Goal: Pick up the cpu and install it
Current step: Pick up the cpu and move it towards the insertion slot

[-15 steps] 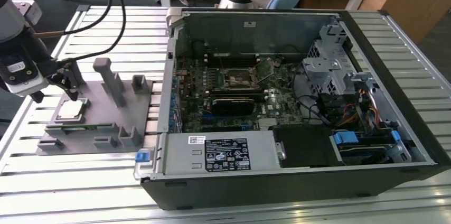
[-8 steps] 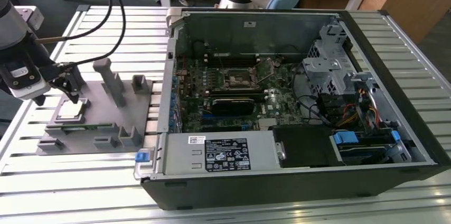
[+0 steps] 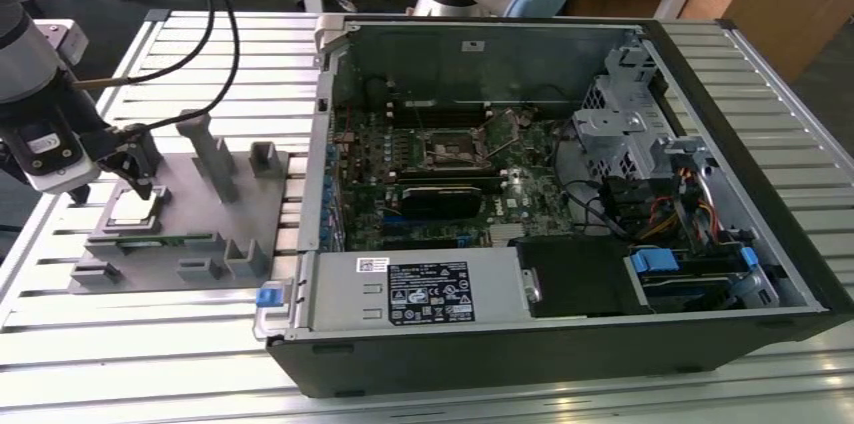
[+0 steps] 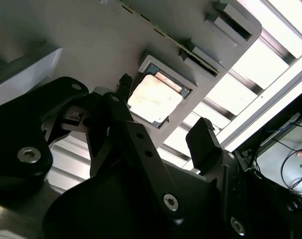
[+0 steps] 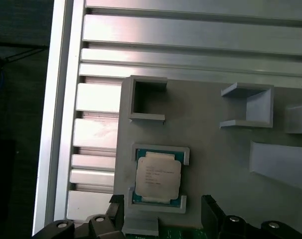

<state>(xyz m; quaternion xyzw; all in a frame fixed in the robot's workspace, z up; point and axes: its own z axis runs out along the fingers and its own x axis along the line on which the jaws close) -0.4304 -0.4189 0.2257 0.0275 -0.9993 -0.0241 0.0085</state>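
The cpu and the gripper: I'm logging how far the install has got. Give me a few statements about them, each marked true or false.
1. The cpu lies on the grey fixture plate. True.
2. The gripper is shut on the cpu. False: it is open, its fingers standing apart, wider than the cpu.
3. The computer case lies open with the motherboard in view. True.
4. The cpu sits in the motherboard. False: it is on the fixture plate, to the exterior view's left of the case.
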